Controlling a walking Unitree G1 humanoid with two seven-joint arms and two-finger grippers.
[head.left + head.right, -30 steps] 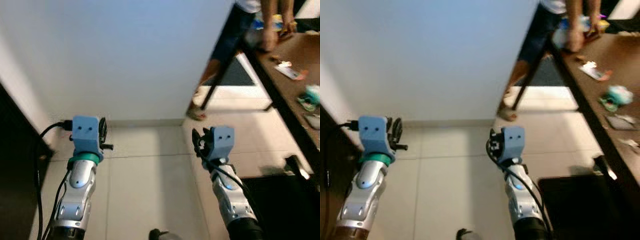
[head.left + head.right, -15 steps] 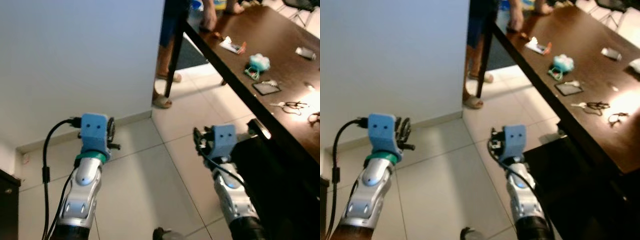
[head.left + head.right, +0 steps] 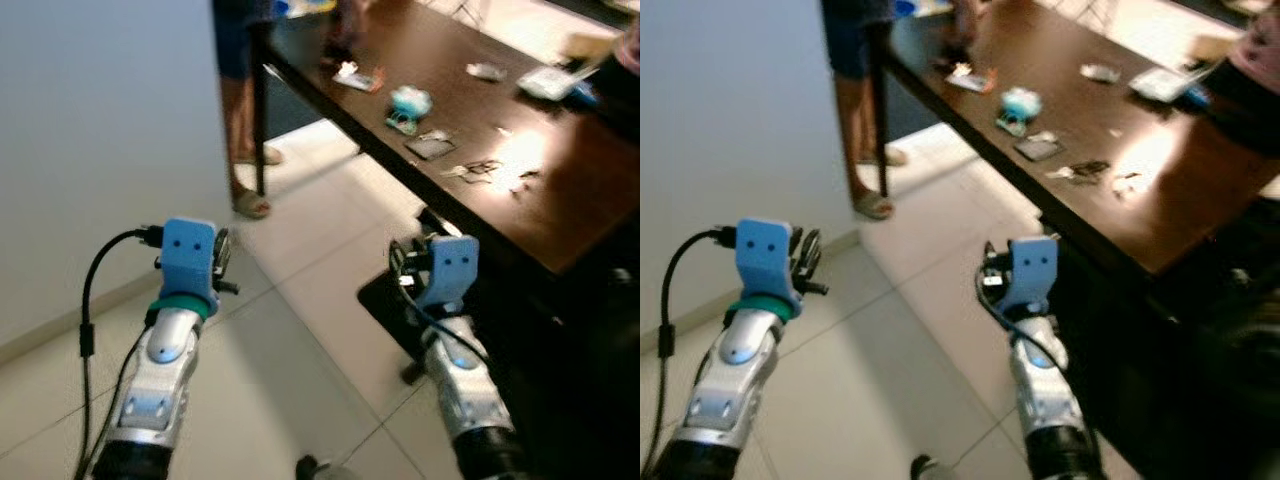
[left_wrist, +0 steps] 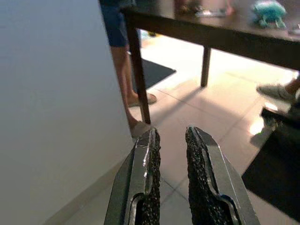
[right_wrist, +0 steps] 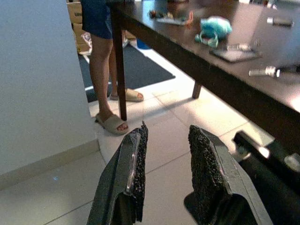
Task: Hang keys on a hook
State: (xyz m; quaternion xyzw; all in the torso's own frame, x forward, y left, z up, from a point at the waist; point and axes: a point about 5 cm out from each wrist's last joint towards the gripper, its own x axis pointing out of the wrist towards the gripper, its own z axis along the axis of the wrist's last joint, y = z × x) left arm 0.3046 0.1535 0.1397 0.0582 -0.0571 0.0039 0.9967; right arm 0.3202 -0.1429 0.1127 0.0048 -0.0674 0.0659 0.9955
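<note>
Right hand [image 5: 165,161] agape, toward table [image 5: 220,70]

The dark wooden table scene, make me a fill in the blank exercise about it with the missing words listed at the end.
1. The teal object lies on the dark wooden ____.
2. A person's foot beside the table leg wears a beige ____.
3. The right gripper has its fingers apart with ____ held between them.
4. The left gripper is held above the tiled ____.

Missing words: table; sandal; nothing; floor
</note>
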